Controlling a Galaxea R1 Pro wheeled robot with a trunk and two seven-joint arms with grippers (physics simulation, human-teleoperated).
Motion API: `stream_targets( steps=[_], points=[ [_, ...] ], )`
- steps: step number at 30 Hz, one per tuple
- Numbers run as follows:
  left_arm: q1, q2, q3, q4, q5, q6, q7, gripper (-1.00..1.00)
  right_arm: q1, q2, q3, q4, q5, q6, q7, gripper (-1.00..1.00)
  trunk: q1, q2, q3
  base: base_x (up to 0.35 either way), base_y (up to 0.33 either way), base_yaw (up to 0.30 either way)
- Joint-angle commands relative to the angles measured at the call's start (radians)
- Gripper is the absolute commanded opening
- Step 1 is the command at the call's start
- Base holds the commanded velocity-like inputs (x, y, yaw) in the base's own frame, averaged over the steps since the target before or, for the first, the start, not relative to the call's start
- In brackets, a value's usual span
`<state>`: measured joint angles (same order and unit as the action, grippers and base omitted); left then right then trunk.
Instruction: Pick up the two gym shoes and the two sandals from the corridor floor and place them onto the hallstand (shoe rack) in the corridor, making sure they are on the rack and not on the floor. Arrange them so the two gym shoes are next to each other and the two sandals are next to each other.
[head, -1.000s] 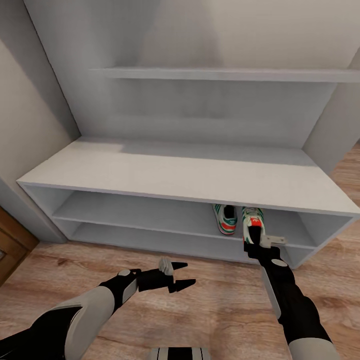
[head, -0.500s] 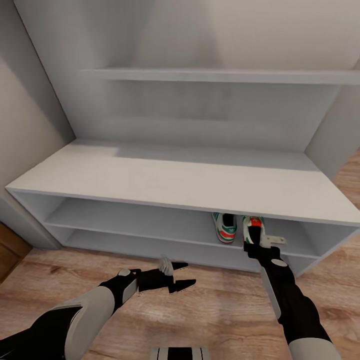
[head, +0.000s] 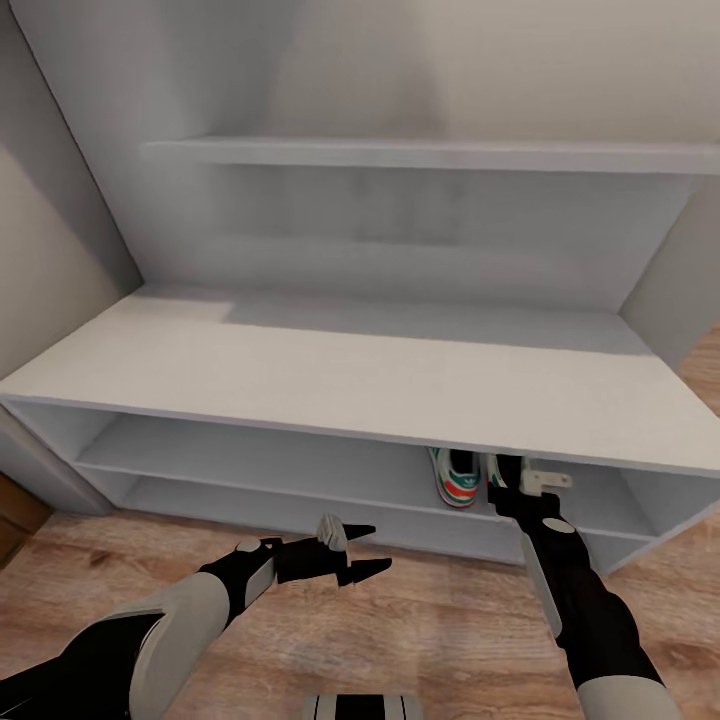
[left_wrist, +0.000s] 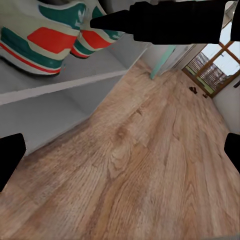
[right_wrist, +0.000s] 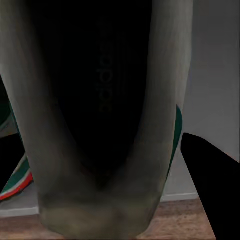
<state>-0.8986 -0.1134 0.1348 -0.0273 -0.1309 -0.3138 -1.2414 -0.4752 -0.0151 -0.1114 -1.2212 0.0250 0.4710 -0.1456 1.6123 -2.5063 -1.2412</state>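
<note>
One gym shoe (head: 455, 478) stands on the middle shelf of the pale hallstand (head: 330, 375), heel outward. Just right of it, my right gripper (head: 503, 490) is shut on the second gym shoe (head: 495, 468), which is mostly hidden under the bench top. In the right wrist view that shoe's dark inside (right_wrist: 105, 100) fills the space between the fingers (right_wrist: 210, 195). The left wrist view has both gym shoes (left_wrist: 42, 37) side by side on the shelf. My left gripper (head: 358, 552) hangs open over the corridor floor (head: 420, 630). Two small brown shapes, perhaps the sandals (left_wrist: 192, 90), lie far down the floor.
The hallstand's upper ledge (head: 420, 153) and back panel rise behind the bench. The left end of the shelves (head: 220, 460) has free room. A wall (head: 40, 260) stands at the left, with a brown edge (head: 15, 510) low beside it. A window (left_wrist: 220, 55) is far off.
The camera has moved toward the hallstand. The right gripper has carried its gym shoe deeper under the bench top, beside the other one. The left gripper stays open in the same pose.
</note>
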Motion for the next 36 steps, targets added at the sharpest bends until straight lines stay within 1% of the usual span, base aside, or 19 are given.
stream_targets(
  steps=[1, 14, 23, 24, 36],
  points=[
    [0.000, 0.000, 0.009, 0.000, -0.010, -0.006, -0.001, 1.00, 0.000, 0.000, 0.001, -0.001, 0.003, 0.006, -0.003, -1.00, 0.000, 0.000, -0.001, 0.206, 0.000, 0.000],
    [0.000, 0.000, 0.009, 0.000, -0.010, -0.006, -0.001, 1.00, 0.000, 0.000, 0.001, -0.001, 0.003, 0.006, -0.003, -1.00, 0.000, 0.000, -0.001, 0.072, 0.000, 0.000],
    [0.000, 0.000, 0.009, 0.000, -0.010, -0.006, -0.001, 1.00, 0.000, 0.000, 0.001, -0.001, 0.003, 0.006, -0.003, -1.00, 0.000, 0.000, -0.001, 0.010, 0.000, 0.000],
    [0.000, 0.000, 0.009, 0.000, -0.010, -0.006, -0.001, 1.00, 0.000, 0.000, 0.001, -0.001, 0.003, 0.006, -0.003, 1.00, 0.000, 0.000, -0.001, 0.000, 0.000, 0.000],
    [0.000, 0.000, 0.009, 0.000, -0.010, -0.006, -0.001, 1.00, 0.000, 0.000, 0.000, -0.002, 0.003, 0.006, -0.003, 1.00, 0.000, 0.000, -0.001, 0.000, 0.000, 0.000]
  ],
)
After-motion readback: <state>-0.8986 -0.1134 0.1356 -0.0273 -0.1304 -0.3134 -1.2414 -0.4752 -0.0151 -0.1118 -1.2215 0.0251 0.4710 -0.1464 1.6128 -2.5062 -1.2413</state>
